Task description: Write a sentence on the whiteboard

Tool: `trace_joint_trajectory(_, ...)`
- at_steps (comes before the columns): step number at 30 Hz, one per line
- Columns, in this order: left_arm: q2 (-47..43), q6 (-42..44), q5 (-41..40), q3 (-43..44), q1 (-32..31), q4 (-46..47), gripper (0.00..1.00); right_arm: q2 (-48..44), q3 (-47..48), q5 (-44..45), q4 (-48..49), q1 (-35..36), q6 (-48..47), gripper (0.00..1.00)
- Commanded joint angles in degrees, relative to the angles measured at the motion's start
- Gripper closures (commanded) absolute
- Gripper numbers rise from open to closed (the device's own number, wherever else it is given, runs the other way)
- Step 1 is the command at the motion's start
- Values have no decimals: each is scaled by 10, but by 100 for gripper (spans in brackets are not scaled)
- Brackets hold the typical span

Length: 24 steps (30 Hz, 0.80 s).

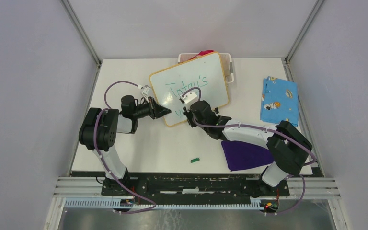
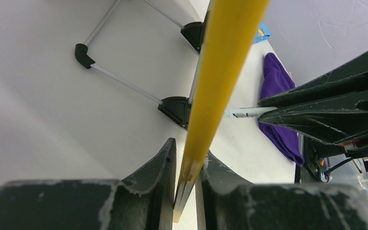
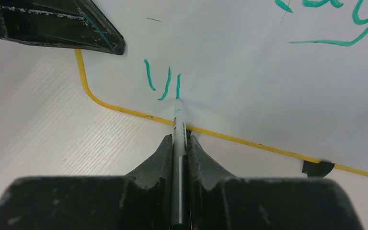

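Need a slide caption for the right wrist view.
Right gripper pinches a slim white marker, its tip on the yellow-framed whiteboard beside three green strokes.

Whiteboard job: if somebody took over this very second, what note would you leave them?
Left claw: shut on the whiteboard's yellow frame edge, steadying it.
Right claw: shut on the marker, tip on the board.
Done: first green line, roughly "Totay's".
To do: second line, only three strokes so far.
Small green piece, likely the cap, lies on the table near the arms.
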Motion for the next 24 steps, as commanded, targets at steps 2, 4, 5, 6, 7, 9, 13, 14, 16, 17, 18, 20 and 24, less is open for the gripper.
trace_joint_trajectory(2, 11, 30, -44, 8, -6, -33, 75, -19, 4, 16, 1, -14, 3, 100)
trace_joint_trajectory(4, 11, 30, -44, 9, -7, -33, 75, -19, 11, 17, -1, -19, 2, 100)
trace_joint_trajectory(5, 11, 30, -44, 8, -6, -32, 75, -20, 15, 17, -2, -20, 1, 100)
trace_joint_trajectory(6, 11, 29, -43, 8, -6, -32, 75, -20, 19, 17, -4, -22, 0, 100)
trace_joint_trajectory(7, 11, 30, -44, 8, -6, -32, 75, -20, 22, 17, -5, -22, -1, 100)
trace_joint_trajectory(9, 11, 30, -43, 8, -6, -33, 75, -19, 28, 17, -7, -23, -3, 100)
trace_joint_trajectory(13, 10, 29, -44, 8, -6, -32, 75, -15, 42, 16, -11, -24, -6, 100)
trace_joint_trajectory(14, 11, 30, -44, 8, -6, -33, 75, -14, 44, 16, -12, -24, -6, 100)
trace_joint_trajectory(16, 11, 30, -44, 8, -6, -33, 75, -12, 49, 14, -12, -24, -6, 100)
trace_joint_trajectory(17, 11, 30, -43, 8, -6, -32, 75, -11, 51, 13, -13, -24, -6, 100)
trace_joint_trajectory(18, 11, 29, -43, 8, -6, -32, 75, -10, 54, 12, -14, -24, -6, 100)
trace_joint_trajectory(20, 11, 30, -43, 9, -6, -33, 75, -7, 59, 11, -15, -23, -7, 100)
trace_joint_trajectory(24, 10, 30, -43, 8, -6, -32, 75, -2, 69, 4, -17, -24, -8, 100)
